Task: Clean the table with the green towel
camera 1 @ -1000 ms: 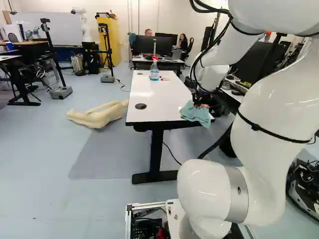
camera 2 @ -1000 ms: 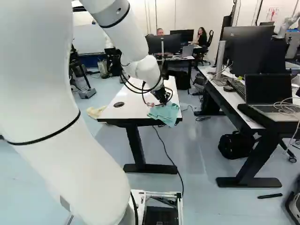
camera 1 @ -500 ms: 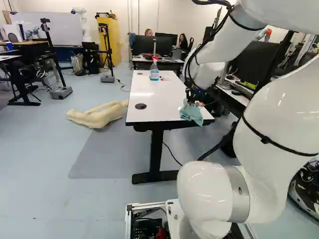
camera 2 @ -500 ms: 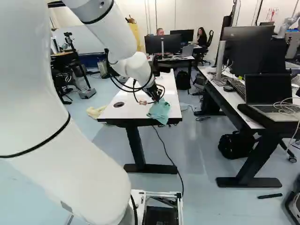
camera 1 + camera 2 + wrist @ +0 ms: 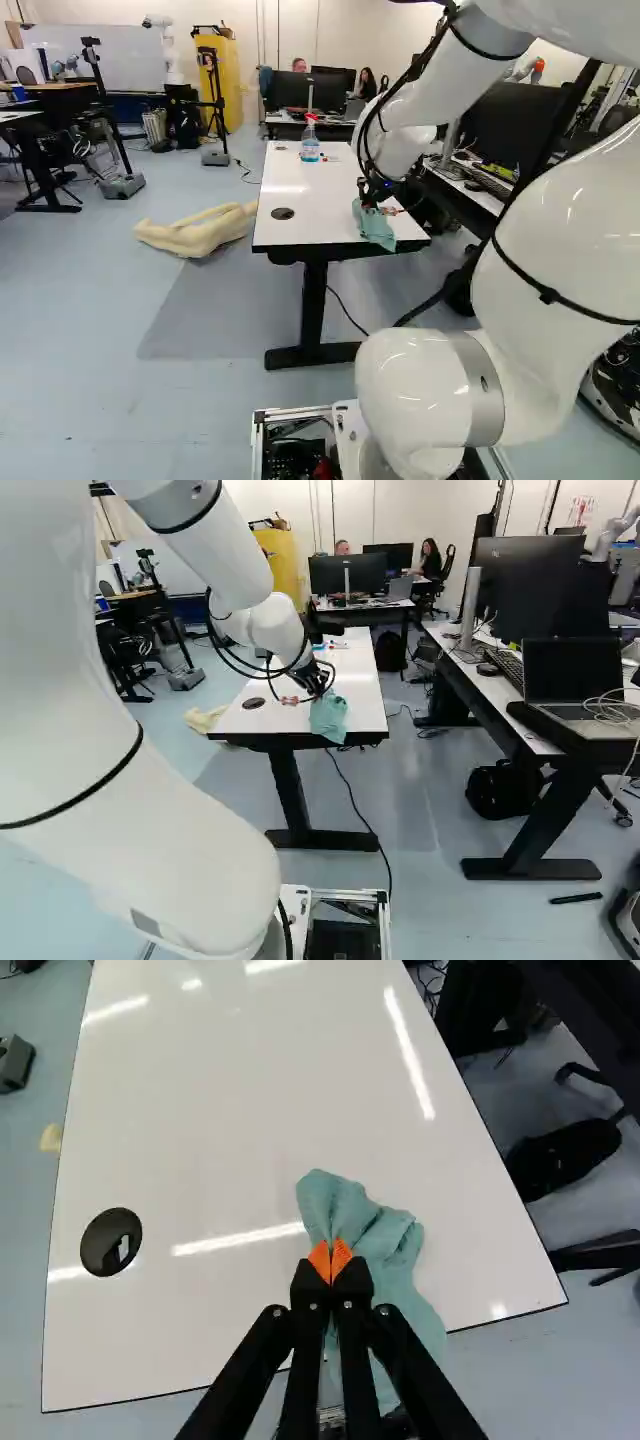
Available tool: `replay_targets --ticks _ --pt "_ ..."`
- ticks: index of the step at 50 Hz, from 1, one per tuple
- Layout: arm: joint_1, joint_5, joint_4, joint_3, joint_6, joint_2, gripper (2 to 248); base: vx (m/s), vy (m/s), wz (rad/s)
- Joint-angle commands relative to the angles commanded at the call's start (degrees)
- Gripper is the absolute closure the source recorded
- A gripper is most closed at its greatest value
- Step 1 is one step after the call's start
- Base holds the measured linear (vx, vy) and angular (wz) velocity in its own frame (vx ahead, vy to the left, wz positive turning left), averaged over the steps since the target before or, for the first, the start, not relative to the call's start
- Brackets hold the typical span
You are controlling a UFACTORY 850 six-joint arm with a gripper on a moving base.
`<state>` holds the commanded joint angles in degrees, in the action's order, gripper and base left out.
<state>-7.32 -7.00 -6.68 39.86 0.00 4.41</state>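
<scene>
The green towel (image 5: 375,228), right of centre in the left base view, is pinched in my gripper (image 5: 331,1263), overhanging the near edge of the table (image 5: 318,205). It has slid left with me (a wiping stroke, I judge), so cleaning seems underway.

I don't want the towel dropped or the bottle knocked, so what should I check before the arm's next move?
1. Black two-finger gripper shut on the green cloth towel: ok, orange pads pinch it.
2. Towel wholly on the white rectangular tabletop: not ok, part hangs over the edge nearest the base.
3. Clear plastic spray bottle with red top away from the towel: ok, it stands toward the far end.
4. Round black disc uncovered by the towel: ok, bare tabletop lies between them.
5. Tabletop free of smudges: cannot tell, glare streaks it.
</scene>
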Motion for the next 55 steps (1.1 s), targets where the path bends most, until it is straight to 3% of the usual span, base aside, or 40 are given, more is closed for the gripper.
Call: replay_targets --ticks 29,55 --pt "6.1 0.0 0.0 -2.6 0.0 2.8 229 0.0 0.0 0.0" --pt "6.4 0.0 0.0 -2.8 0.0 3.8 229 0.0 0.0 0.0"
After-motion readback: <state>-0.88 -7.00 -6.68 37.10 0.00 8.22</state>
